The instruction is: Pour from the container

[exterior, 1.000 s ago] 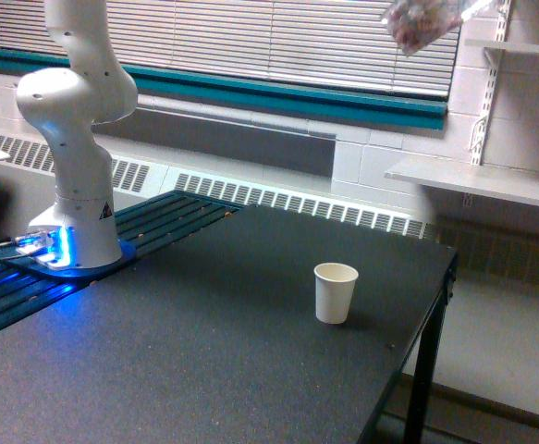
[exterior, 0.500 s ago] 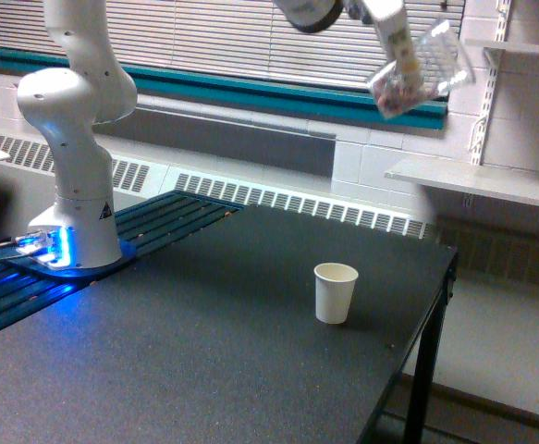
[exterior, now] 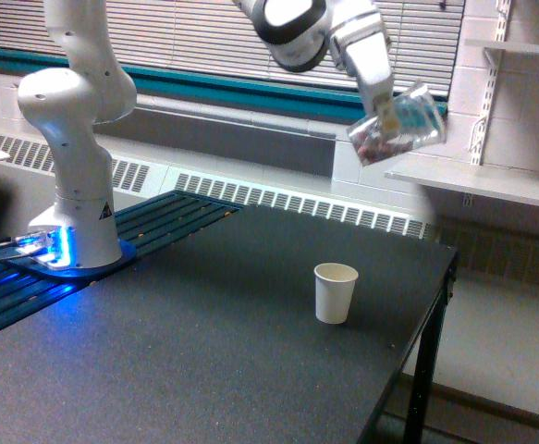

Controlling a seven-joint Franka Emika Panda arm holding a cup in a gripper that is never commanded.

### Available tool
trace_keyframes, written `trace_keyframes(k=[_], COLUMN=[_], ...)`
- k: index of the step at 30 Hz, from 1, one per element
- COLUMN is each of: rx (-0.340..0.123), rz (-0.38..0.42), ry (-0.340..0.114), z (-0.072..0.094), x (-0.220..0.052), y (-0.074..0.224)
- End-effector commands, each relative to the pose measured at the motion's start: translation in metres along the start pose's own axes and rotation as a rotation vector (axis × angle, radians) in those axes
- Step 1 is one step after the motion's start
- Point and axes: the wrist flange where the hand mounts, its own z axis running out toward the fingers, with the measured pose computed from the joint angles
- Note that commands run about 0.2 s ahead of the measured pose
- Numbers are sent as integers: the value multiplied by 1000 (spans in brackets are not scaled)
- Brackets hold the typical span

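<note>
Dark table (exterior: 204, 370), paper cup (exterior: 335, 292) upright, arm base (exterior: 75, 231) far corner.

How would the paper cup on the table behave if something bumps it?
The paper cup looks thin-walled and seems empty, so it is probably very light and would slide or tip easily. It stands upright on a narrower base, away from the table edge, so once tipped it may roll.

A small off-white paper cup (exterior: 336, 292) stands upright on the dark table (exterior: 204, 351), near its edge.
</note>
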Motion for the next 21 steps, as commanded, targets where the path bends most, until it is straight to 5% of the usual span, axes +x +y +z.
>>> trace_keyframes(k=[1,21], rx=[-10,-57], rz=[-3,-58], ry=[-12,-123], z=[7,44], x=[-20,-98], y=[11,26])
